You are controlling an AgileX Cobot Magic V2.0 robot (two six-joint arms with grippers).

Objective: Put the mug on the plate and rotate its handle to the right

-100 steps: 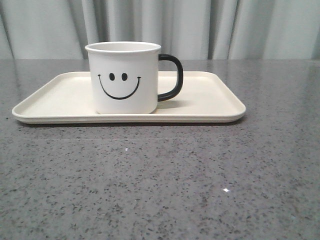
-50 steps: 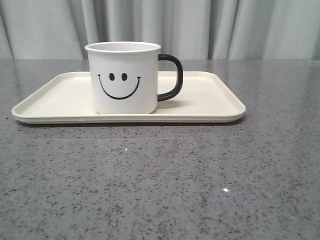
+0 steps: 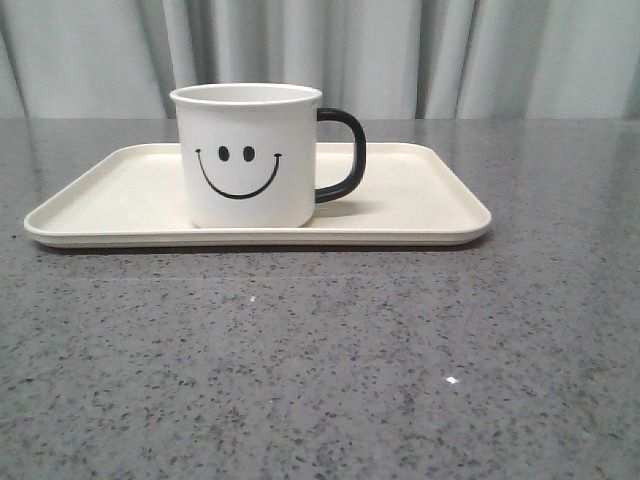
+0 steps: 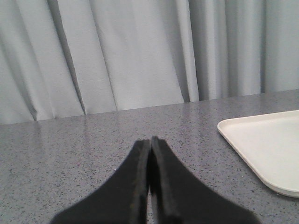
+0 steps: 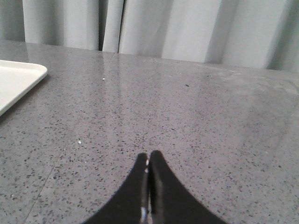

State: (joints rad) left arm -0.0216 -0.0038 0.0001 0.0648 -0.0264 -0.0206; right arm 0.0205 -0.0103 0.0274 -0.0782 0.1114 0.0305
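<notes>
1. Mug [image 3: 247,156] stands upright on the plate [image 3: 420,190], left of the plate's centre, smiley face toward the camera.
2. Handle [image 3: 344,155] points right.
3. Plate lies flat on the grey speckled table [image 3: 330,370], its long side running left to right.
4. Left gripper [image 4: 150,142]: fingers pressed together, nothing between them. It sits low over bare table, well apart from the mug; only a plate corner [image 4: 266,149] shows in its wrist view.
5. Right gripper [image 5: 148,158]: fingers closed, empty, over bare table. A plate corner [image 5: 18,81] shows in its wrist view; mug not visible there.
6. Neither gripper appears in the front view.
</notes>
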